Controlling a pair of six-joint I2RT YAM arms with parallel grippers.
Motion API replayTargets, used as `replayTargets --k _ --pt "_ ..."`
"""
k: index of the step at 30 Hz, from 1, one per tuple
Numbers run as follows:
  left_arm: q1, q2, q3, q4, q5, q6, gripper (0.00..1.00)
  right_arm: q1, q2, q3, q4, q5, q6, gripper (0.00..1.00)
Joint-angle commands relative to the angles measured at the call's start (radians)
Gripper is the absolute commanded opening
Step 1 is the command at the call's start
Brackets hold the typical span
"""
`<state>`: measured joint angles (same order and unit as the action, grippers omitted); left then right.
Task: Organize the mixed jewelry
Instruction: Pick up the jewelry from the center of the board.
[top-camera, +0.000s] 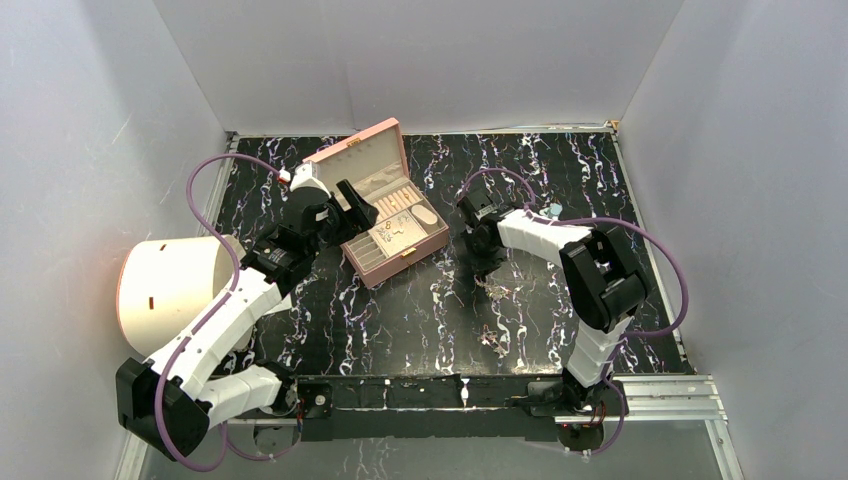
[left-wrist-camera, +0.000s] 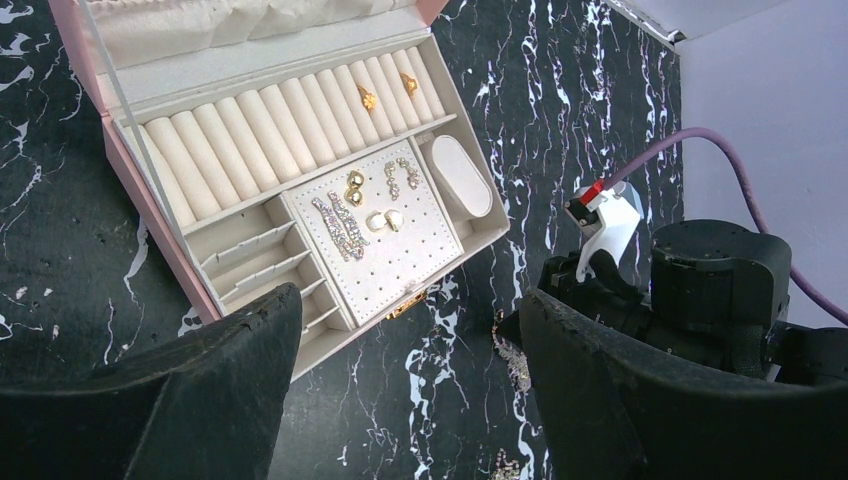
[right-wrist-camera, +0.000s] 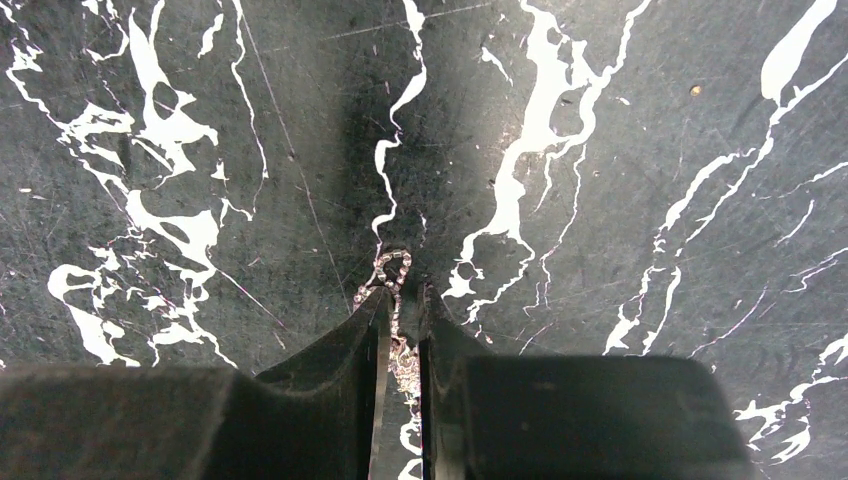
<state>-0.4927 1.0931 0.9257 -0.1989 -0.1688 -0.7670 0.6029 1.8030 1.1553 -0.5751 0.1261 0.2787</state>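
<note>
Jewelry pieces (top-camera: 493, 338) lie loose on the black marbled table (top-camera: 420, 330); others sit in the open pink box (top-camera: 362, 140). Right gripper (right-wrist-camera: 403, 292) stands slightly parted around 1 silvery chain (right-wrist-camera: 395, 268) on the table. Left gripper (left-wrist-camera: 410, 400) hangs spread wide by the box.

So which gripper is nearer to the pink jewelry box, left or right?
Left. The left gripper hovers just beside the pink box, at its left side. The right gripper stands apart, low over the table to the right of the box, around a thin chain.
</note>
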Motion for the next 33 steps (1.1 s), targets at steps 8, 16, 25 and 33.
replayTargets --k 8,16,25,33 --pt "0.005 -0.02 0.017 0.011 -0.007 -0.007 0.77 0.03 -0.014 -0.005 -0.047 0.018 -0.006 0.29" --pt "0.005 -0.02 0.019 0.006 -0.007 -0.01 0.77 0.032 -0.063 0.003 -0.031 0.1 0.036 0.14" --pt "0.005 -0.022 0.013 0.001 -0.007 -0.011 0.77 0.035 -0.078 -0.012 -0.035 0.088 0.061 0.22" --pt "0.005 -0.023 0.01 0.001 -0.008 -0.011 0.77 0.035 -0.067 -0.032 -0.027 0.073 0.071 0.25"
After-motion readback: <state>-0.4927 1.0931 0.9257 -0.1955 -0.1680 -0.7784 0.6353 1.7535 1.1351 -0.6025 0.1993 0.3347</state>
